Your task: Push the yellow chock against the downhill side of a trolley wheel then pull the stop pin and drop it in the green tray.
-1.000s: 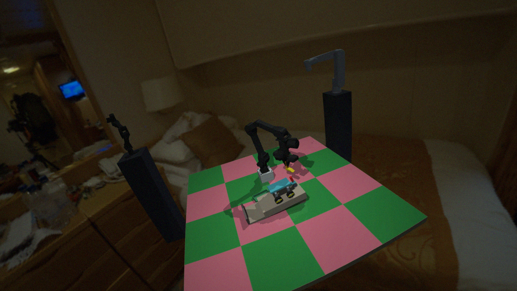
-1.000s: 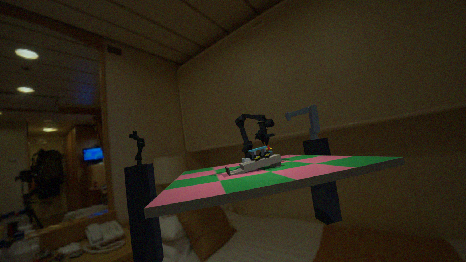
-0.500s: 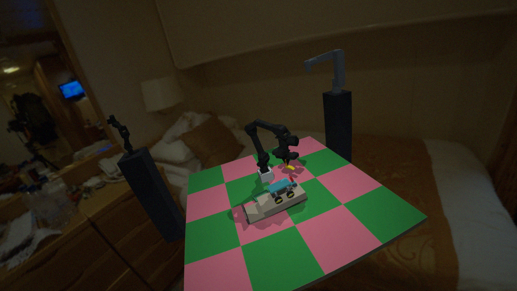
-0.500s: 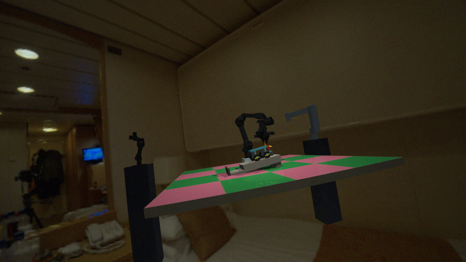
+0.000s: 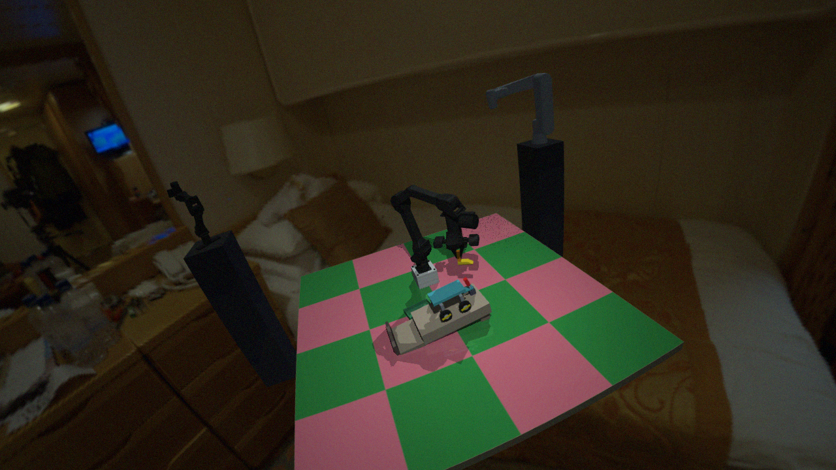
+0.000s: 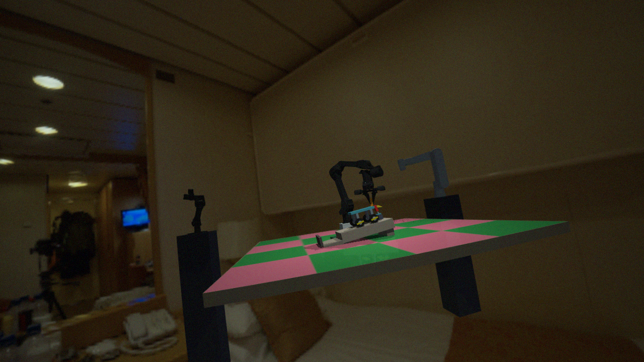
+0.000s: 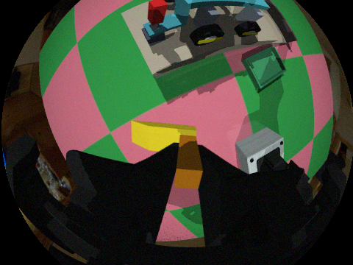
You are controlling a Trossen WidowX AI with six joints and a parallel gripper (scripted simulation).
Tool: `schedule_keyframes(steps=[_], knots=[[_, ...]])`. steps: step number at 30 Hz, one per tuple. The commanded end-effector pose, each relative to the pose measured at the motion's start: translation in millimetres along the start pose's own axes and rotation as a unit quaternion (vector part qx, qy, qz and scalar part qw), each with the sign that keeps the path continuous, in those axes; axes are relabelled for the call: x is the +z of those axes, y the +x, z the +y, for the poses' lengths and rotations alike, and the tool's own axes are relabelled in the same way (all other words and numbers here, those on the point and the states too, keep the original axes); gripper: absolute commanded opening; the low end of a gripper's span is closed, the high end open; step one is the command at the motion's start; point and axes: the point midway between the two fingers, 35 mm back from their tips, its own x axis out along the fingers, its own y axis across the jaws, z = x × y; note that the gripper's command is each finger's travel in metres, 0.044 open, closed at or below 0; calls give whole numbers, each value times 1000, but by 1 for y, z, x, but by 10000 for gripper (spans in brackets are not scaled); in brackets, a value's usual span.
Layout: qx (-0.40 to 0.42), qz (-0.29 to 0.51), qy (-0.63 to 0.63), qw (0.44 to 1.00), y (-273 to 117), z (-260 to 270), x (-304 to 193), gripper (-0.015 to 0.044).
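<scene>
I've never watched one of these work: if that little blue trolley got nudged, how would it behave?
The trolley would probably roll readily, having round wheels on a sloping ramp. Its boxy, straight-edged body looks stiff, so I'd expect no bending.

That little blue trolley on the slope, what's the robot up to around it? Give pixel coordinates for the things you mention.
The black robot arm has its fingers point(image 5: 458, 257) point(image 6: 371, 203) closed on the orange handle of a yellow chock point(image 5: 466, 262) point(image 7: 154, 135), holding it up off to one side of the ramp point(image 5: 452, 327) point(image 6: 360, 232) point(image 7: 141, 55). The trolley point(image 5: 447, 292) point(image 6: 361, 210) point(image 7: 229, 4) stands there unchocked, with the red-headed pin point(image 5: 467, 282) point(image 6: 376, 208) point(image 7: 157, 12) at its uphill end. The green tray point(image 5: 409, 313) point(image 7: 265, 68) awaits the pin.
</scene>
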Motion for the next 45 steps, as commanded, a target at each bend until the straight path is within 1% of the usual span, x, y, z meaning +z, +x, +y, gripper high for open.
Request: schedule_keyframes(steps=[1, 11, 20, 45], knots=[[0, 1, -85, 996, 0, 0, -1, 0], [0, 0, -245, 970, 0, 0, -1, 0], [0, 0, -249, 968, 0, -2, 1, 0], [-3, -2, -263, 965, 5, -55, 61, 0]])
